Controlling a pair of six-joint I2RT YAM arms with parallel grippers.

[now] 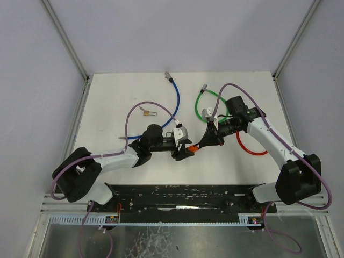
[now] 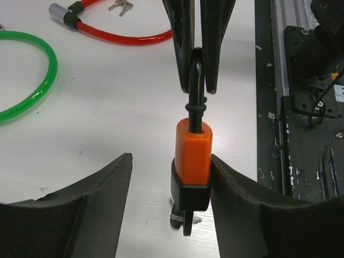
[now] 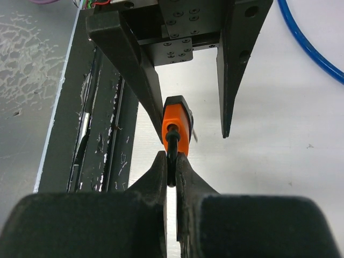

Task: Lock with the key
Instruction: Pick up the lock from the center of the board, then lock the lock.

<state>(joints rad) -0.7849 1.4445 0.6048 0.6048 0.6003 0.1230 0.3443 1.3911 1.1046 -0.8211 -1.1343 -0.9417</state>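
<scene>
Orange padlock (image 2: 192,148), clamped in right gripper (image 3: 171,159)

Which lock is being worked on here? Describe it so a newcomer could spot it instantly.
On the white table, look at the front middle, where the two arms meet. The right gripper pinches the black shackle of the orange padlock, its body inside the open left gripper. Its neighbours are cable loops, blue, green and red, and a brass padlock; only this one is orange.
</scene>
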